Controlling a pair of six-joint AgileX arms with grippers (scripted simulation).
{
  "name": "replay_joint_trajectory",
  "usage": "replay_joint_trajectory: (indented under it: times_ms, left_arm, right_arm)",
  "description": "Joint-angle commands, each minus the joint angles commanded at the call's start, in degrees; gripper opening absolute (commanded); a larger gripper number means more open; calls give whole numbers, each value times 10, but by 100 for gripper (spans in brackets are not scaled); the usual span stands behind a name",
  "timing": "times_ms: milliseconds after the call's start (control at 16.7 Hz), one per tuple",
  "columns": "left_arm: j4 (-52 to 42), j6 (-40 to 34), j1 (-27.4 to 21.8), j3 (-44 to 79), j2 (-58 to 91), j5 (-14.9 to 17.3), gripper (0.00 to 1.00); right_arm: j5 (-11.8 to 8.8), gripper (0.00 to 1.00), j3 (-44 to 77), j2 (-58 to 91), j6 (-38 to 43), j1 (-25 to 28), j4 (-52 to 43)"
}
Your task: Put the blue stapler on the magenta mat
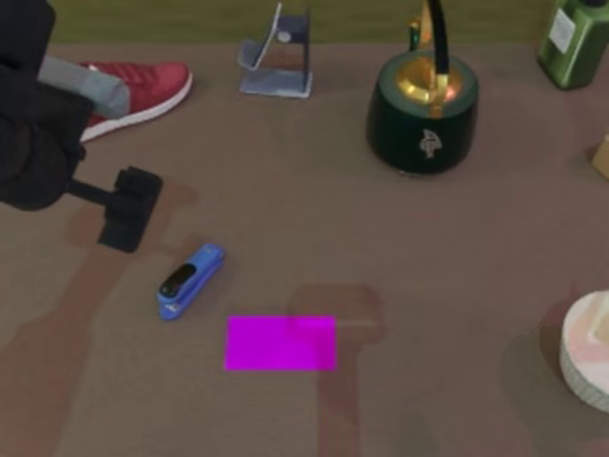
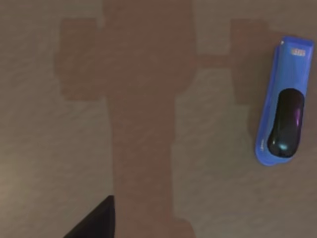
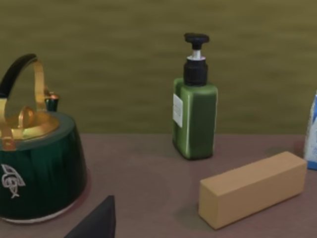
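The blue stapler point(image 1: 190, 281) lies flat on the brown table, left of centre, with its black oval patch facing up. In the left wrist view the blue stapler point(image 2: 285, 116) sits off to one side. My left gripper point(image 1: 128, 211) hovers above the table up and to the left of the stapler, open, empty and not touching it; only one dark finger point(image 2: 99, 220) shows in its wrist view. The magenta mat point(image 1: 281, 343) lies bare just to the lower right of the stapler. My right arm is outside the top view; one finger point(image 3: 99, 223) shows, holding nothing.
A red shoe point(image 1: 133, 90) lies at the back left, partly under my left arm. Along the back stand a grey stand point(image 1: 276, 62), a dark green kettle point(image 1: 423, 109) and a green pump bottle point(image 1: 574, 38). A tan block point(image 3: 252, 188) and a pale round object point(image 1: 590, 347) sit at the right.
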Motion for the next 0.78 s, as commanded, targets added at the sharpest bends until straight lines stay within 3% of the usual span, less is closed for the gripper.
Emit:
replay_joint_trajectory:
  times_ms: [420,780]
  left_arm:
    - [-162,25,-57,231,283,1,100]
    - [-196,30,-69,285,343,1,100]
  right_arm:
    - [0,100,0,0,0,0,0]
    - [0,100,0,0,0,0,0]
